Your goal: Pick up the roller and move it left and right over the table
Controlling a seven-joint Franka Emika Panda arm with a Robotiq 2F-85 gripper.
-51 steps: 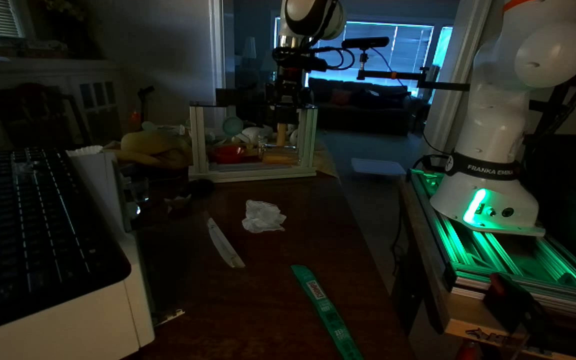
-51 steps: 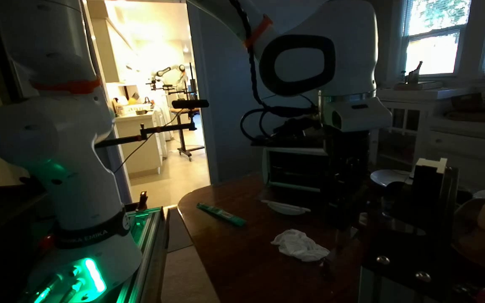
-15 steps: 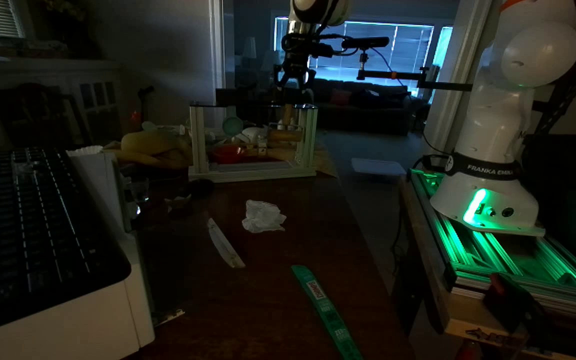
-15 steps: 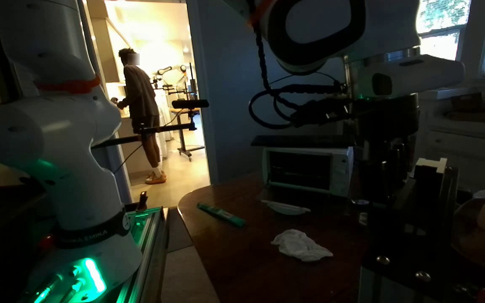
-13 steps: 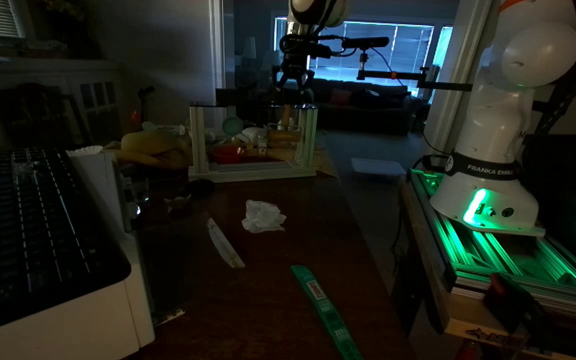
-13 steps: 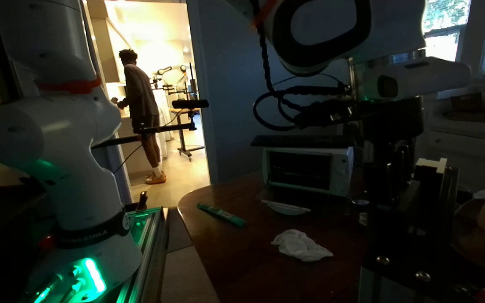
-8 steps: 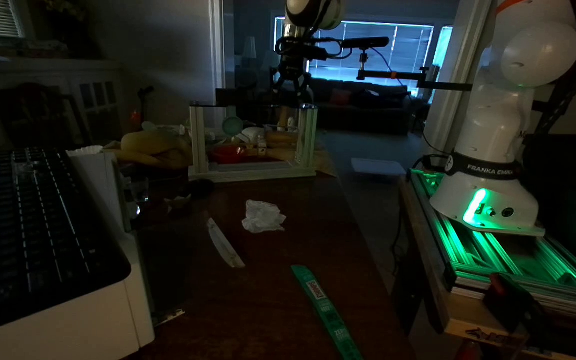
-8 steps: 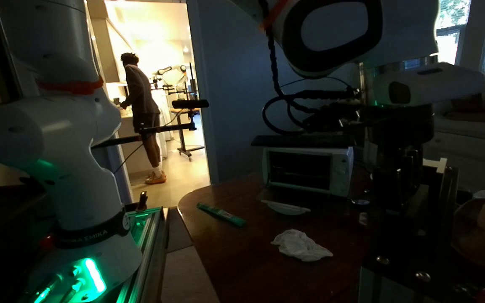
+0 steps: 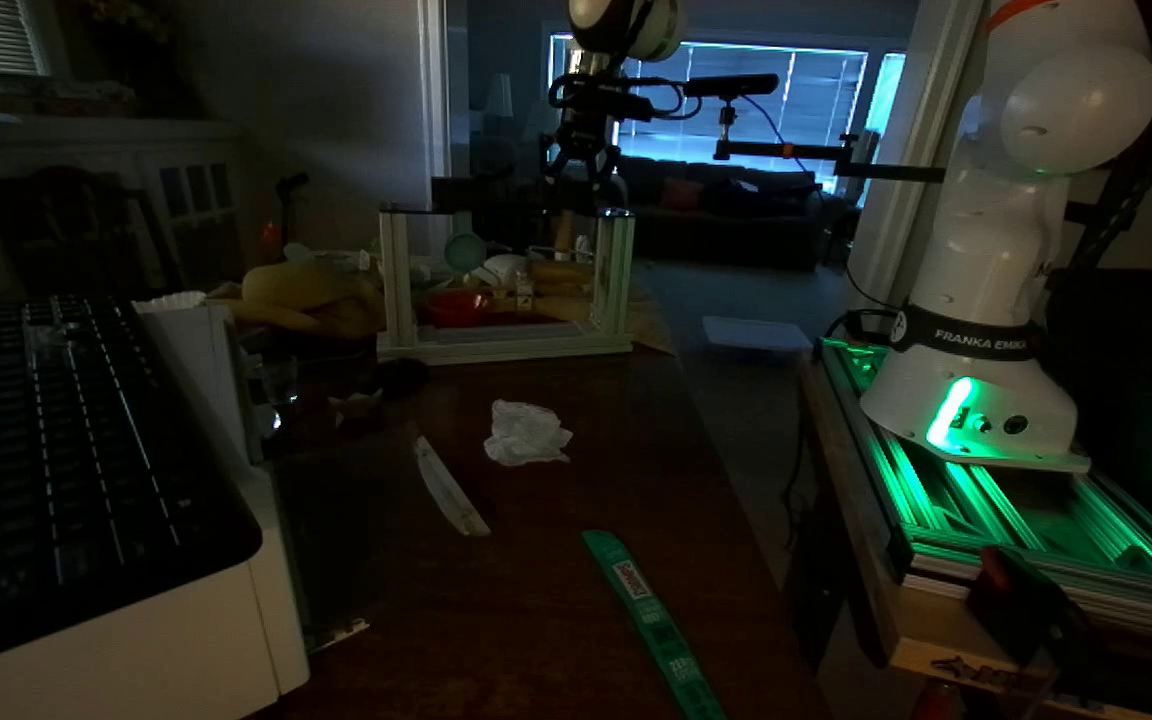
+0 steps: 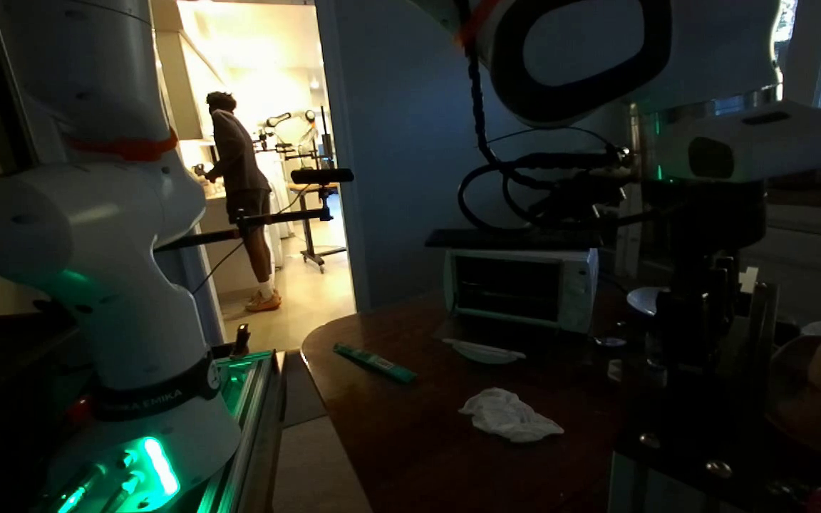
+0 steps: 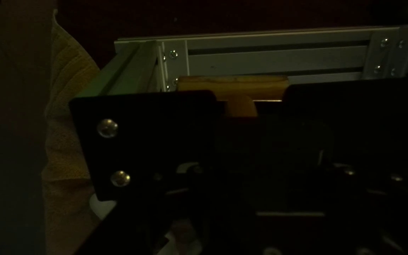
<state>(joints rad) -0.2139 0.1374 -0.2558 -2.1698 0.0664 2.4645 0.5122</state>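
The roller (image 9: 561,272) is a wooden cylinder with an upright wooden handle. In an exterior view it hangs inside the metal frame, above the brown table (image 9: 576,620). The wrist view shows the roller's cylinder (image 11: 232,83) with its handle reaching up into the dark slot between black plates. My gripper (image 9: 578,185) is above the handle, pointing down, and the roller moves with it, so it looks shut on the handle. Its fingertips are hidden behind the black plate. In an exterior view the gripper (image 10: 695,320) is dark beside the frame, and the roller is hidden.
The metal frame (image 9: 617,290) has black top plates (image 11: 140,141) close around the gripper. A red bowl (image 9: 456,310) sits by the frame. White crumpled paper (image 9: 526,433), a white strip (image 9: 448,490) and a green packet (image 9: 648,615) lie on the table. A toaster oven (image 10: 579,292) stands behind.
Compared with 3.4 seconds ago, my gripper and the roller are higher. Over the last second both shifted slightly, to the left in an exterior view. A person has appeared in the doorway.
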